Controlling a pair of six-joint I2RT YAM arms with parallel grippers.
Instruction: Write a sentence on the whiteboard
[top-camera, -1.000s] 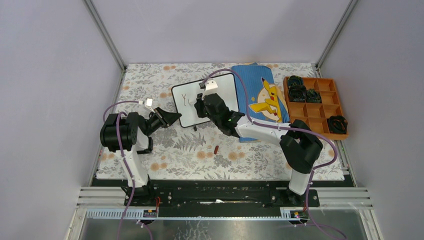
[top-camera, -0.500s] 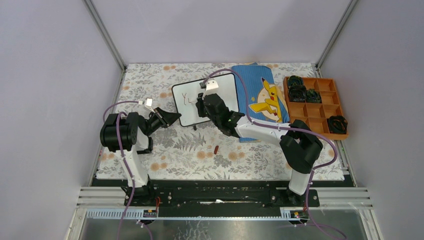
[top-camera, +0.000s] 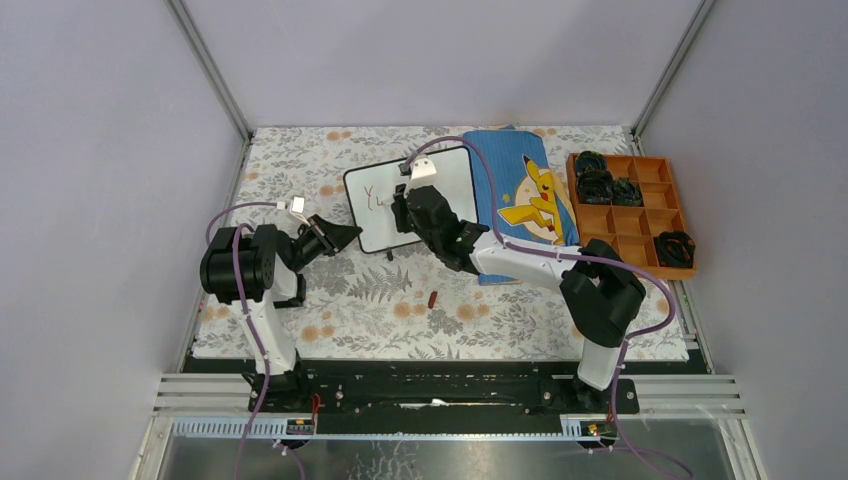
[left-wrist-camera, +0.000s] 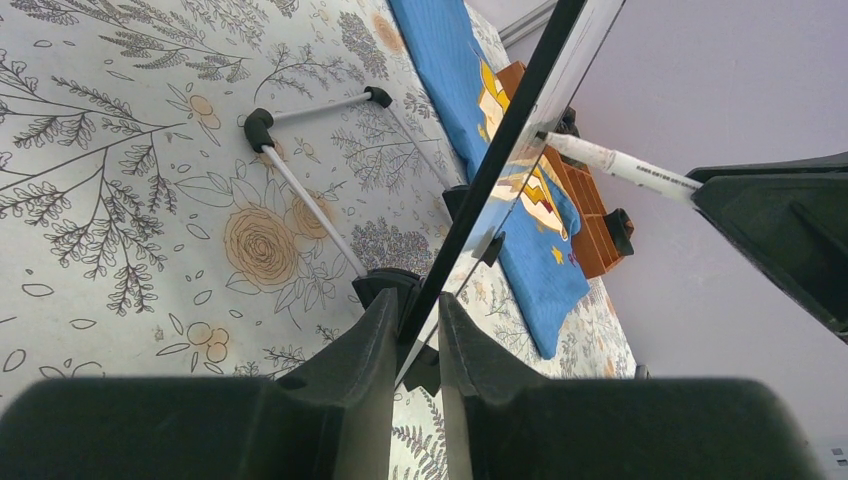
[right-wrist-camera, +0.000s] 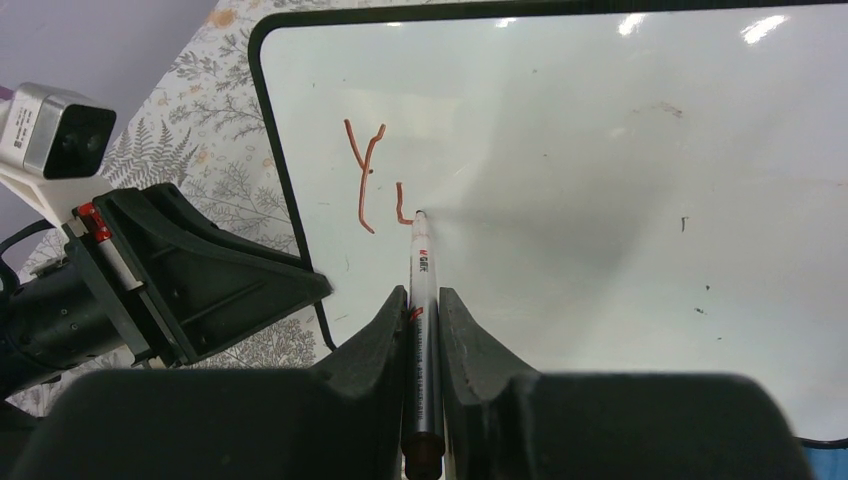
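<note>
The whiteboard (top-camera: 452, 178) stands tilted on the floral mat; in the right wrist view (right-wrist-camera: 600, 150) it fills the frame. Red-brown writing on it shows a "Y" (right-wrist-camera: 364, 170) and a short hooked stroke (right-wrist-camera: 400, 208) beside it. My right gripper (right-wrist-camera: 422, 295) is shut on a grey marker (right-wrist-camera: 421, 260), whose tip touches the board at the end of that stroke. My left gripper (left-wrist-camera: 415, 320) is shut on the board's black rim (left-wrist-camera: 520, 110), seen edge-on; in the top view it (top-camera: 352, 234) sits at the board's lower left corner.
A blue cloth (top-camera: 525, 190) with a yellow cartoon figure lies right of the board. An orange compartment tray (top-camera: 645, 235) with black parts stands at the far right. A small red cap (top-camera: 433, 298) lies on the mat in front. The board's wire legs (left-wrist-camera: 300, 190) rest on the mat.
The marker tip has moved a little right of the "Y" and left a new short hooked stroke. The left gripper has not moved.
</note>
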